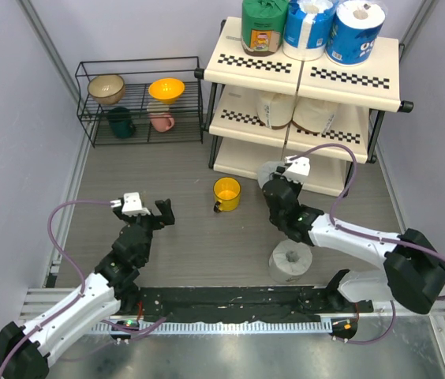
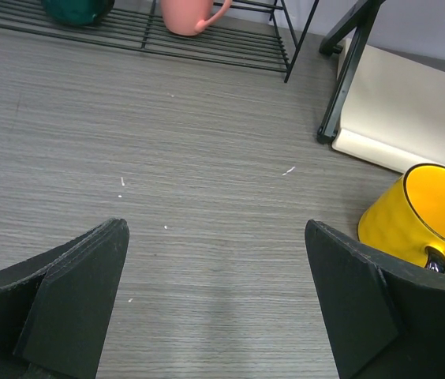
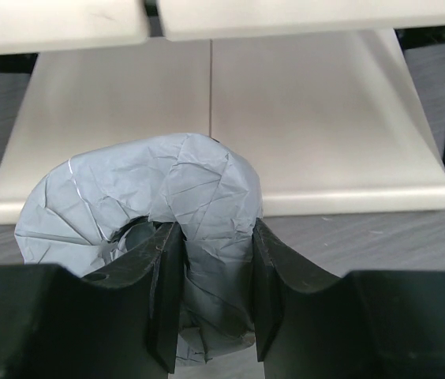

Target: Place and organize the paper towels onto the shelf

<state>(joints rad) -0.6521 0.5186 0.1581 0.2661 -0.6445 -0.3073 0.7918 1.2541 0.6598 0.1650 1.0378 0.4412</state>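
Note:
The shelf [image 1: 230, 49] stands at the back right. Its top tier carries a green-wrapped roll [image 1: 263, 24] and two blue-and-white rolls [image 1: 308, 28] [image 1: 354, 30]. Two cream rolls [image 1: 274, 109] [image 1: 315, 113] sit on the middle tier. My right gripper [image 3: 215, 300] is shut on the wall of a crumpled grey-white roll [image 3: 199, 181], one finger in its core, just before the bare bottom panel [image 3: 325, 118]. Overhead, that held roll [image 1: 268, 169] hangs by the middle of the bottom panel's front edge. Another grey-white roll [image 1: 290, 260] stands upright on the table. My left gripper [image 2: 215, 268] is open over bare tabletop.
A yellow cup [image 1: 226, 193] stands on the table between the arms, close to the right of my left gripper's fingers [image 2: 349, 300]. A low black wire rack [image 1: 140, 110] at the back left holds bowls and mugs. Grey walls close in both sides.

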